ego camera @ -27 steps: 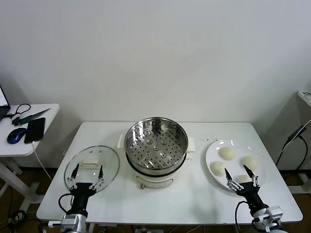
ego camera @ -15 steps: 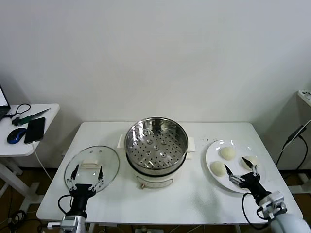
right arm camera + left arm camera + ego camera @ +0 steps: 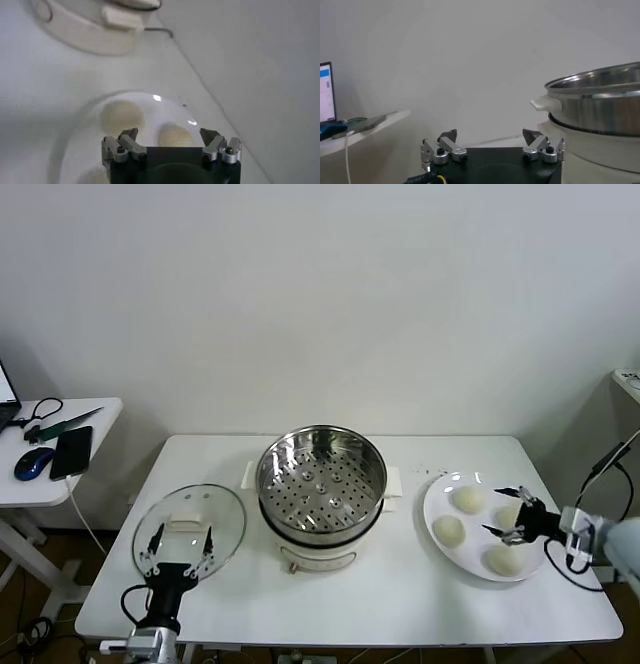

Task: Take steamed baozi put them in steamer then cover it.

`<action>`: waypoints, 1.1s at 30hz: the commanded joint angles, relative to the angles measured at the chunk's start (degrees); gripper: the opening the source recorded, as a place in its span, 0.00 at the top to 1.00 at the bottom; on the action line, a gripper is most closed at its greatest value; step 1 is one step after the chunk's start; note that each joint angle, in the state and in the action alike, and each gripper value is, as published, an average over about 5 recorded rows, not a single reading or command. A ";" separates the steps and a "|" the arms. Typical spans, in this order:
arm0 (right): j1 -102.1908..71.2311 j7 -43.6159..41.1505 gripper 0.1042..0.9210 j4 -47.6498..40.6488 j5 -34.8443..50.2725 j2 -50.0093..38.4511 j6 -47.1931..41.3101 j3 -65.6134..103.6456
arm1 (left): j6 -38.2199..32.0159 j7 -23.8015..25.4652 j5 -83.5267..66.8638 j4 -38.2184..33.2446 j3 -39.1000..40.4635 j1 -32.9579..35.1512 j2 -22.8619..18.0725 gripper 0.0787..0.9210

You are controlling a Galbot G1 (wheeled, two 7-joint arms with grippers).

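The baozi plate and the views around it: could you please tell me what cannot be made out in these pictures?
- Fourth baozi: head view, mostly behind the open right gripper.
- Plate: right wrist view, its near part hidden by the gripper's black body; only three buns show, one just in part.
- Steamer: left wrist view, cut by the frame edge, tray unseen.
- Cover: head view, partly behind the open left gripper.

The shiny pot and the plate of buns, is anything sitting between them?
No. In the head view, only bare white table lies between the pot and the plate.
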 commanded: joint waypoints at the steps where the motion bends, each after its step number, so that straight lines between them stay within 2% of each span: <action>1: 37.56 -11.60 0.12 -14.18 -6.70 -3.82 1.75 -37.64 | 0.68 -0.01 0.03 0.79 -0.19 -0.70 0.05 0.12; 8: 46.20 -11.64 0.12 -22.11 -4.94 4.97 1.52 -50.14 | 1.24 -0.02 0.22 1.45 -0.35 -1.19 0.04 0.12; 17: 49.05 -11.79 0.12 -31.84 -4.98 16.45 2.01 -56.10 | 2.82 -0.45 0.32 1.41 -0.71 -1.67 0.22 0.12; 25: 48.21 -11.78 0.12 -34.24 -4.20 19.71 2.08 -59.28 | 2.82 -0.54 0.34 1.09 -1.40 -1.37 0.11 0.12; 33: 45.57 -10.85 0.12 -37.83 -7.35 21.38 3.11 -55.77 | 2.17 -0.55 0.31 1.56 -1.69 -0.72 0.12 0.12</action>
